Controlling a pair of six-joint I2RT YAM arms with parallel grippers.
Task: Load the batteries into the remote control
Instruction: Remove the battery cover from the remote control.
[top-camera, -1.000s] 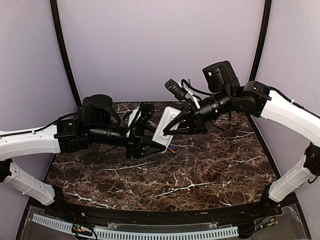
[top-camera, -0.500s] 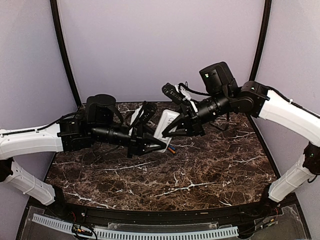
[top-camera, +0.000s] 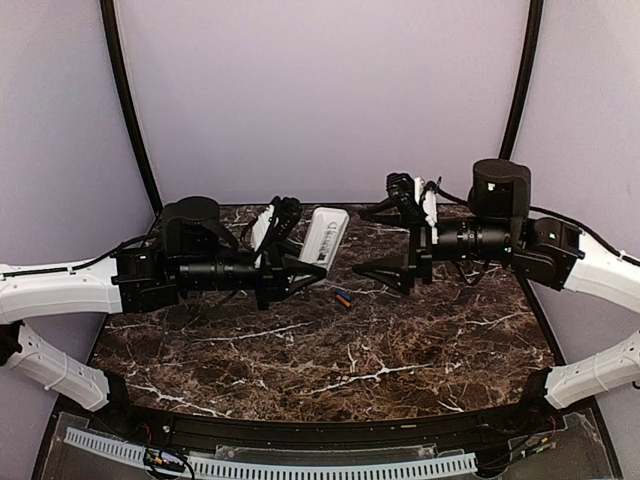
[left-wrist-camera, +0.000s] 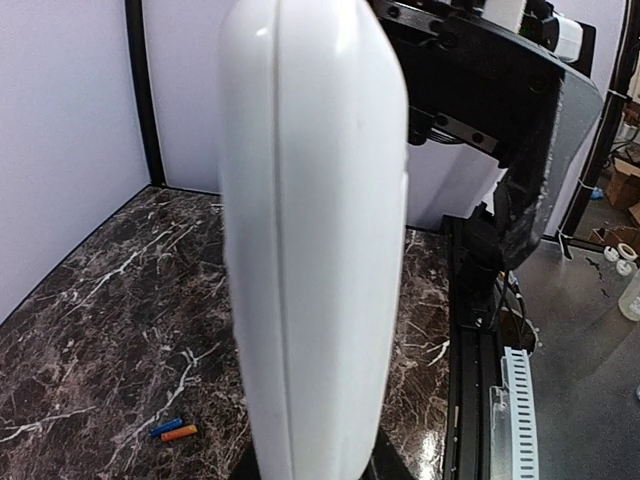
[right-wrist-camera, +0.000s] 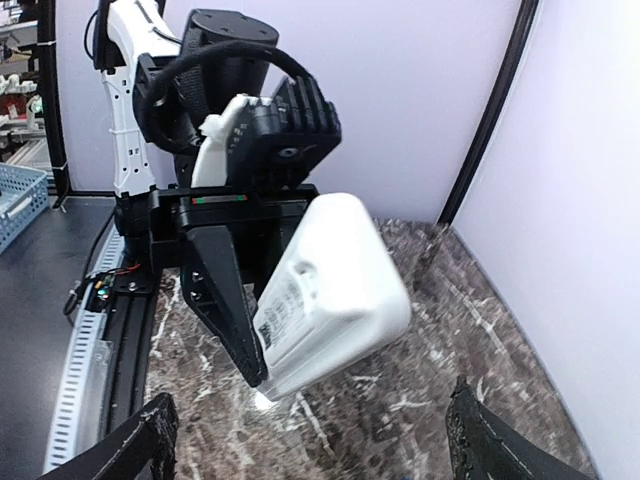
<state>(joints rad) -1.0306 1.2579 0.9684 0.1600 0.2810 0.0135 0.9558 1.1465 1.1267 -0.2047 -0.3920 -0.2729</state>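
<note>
The white remote control (top-camera: 325, 240) hangs in the air above the back of the marble table (top-camera: 350, 360), with my left gripper (top-camera: 300, 255) shut on its lower end. In the left wrist view the remote control (left-wrist-camera: 310, 240) fills the middle and hides my left gripper (left-wrist-camera: 318, 465). My right gripper (top-camera: 377, 243) is open just right of the remote and does not touch it. From the right wrist, the remote control (right-wrist-camera: 330, 290) shows a labelled face, pinched by the left fingers (right-wrist-camera: 225, 300), with my right gripper (right-wrist-camera: 310, 430) spread wide. The orange and blue batteries (top-camera: 342, 297) (left-wrist-camera: 172, 431) lie side by side on the table.
A white slotted cable tray (top-camera: 280, 465) runs along the near edge. Black frame posts (top-camera: 128, 110) and lilac walls close in the back and sides. The right arm's body (left-wrist-camera: 500, 110) looms behind the remote in the left wrist view.
My right gripper has opened, let go of the remote and drawn back to the right. My left gripper has shut on the remote and now holds it alone.
</note>
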